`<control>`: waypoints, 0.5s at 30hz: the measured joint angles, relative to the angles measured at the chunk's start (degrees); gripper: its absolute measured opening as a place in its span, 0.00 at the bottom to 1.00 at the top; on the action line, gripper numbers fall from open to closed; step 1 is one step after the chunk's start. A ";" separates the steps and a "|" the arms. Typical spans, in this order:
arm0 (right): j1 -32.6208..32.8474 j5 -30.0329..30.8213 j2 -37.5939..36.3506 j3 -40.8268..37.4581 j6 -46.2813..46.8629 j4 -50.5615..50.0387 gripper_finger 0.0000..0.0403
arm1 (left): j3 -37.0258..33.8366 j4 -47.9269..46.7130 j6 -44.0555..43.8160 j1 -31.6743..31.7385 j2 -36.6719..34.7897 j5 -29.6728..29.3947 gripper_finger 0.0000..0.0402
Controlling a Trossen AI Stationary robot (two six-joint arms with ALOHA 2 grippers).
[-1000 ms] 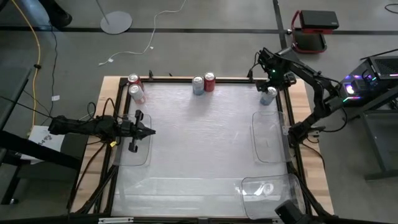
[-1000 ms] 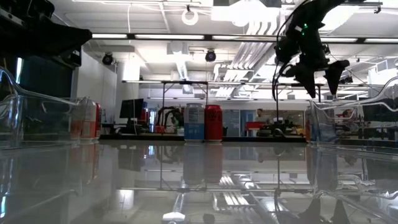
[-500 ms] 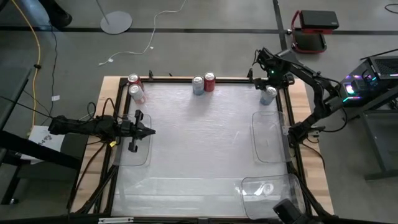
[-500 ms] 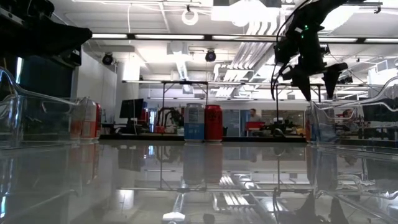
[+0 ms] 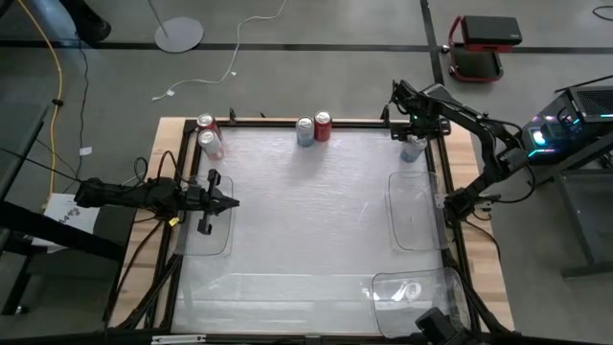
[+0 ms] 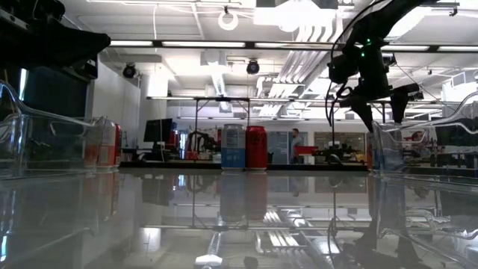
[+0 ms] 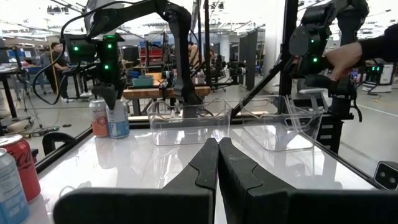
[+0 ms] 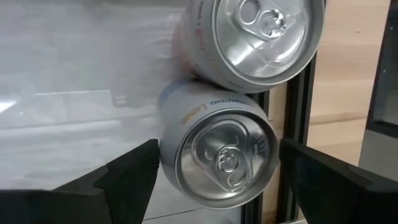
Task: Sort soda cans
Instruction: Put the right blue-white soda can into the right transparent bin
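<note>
Soda cans (image 8: 221, 155) stand as a touching pair at the desk's (image 5: 306, 211) far right corner; the right pincer (image 8: 217, 171) hangs spread wide around one. The left pincer (image 7: 217, 158) is pressed closed.

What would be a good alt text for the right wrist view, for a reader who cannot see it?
Seen from straight above, two upright soda cans with silver tops stand touching each other at the table's edge. The right gripper is open, one dark finger on each side of the nearer can. Beside them run a black frame rail and light wood.
</note>
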 joint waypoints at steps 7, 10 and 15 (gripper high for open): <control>0.71 1.64 0.02 -2.59 0.14 2.06 0.80 | 0.00 0.00 -0.02 0.00 -0.01 -0.02 0.00; 0.84 2.15 0.01 -3.49 0.01 2.75 0.80 | 0.00 0.00 -0.02 0.00 0.00 -0.02 0.00; 0.81 1.27 -0.17 -5.35 0.03 4.65 0.81 | 0.00 0.00 -0.02 0.00 -0.01 -0.01 0.00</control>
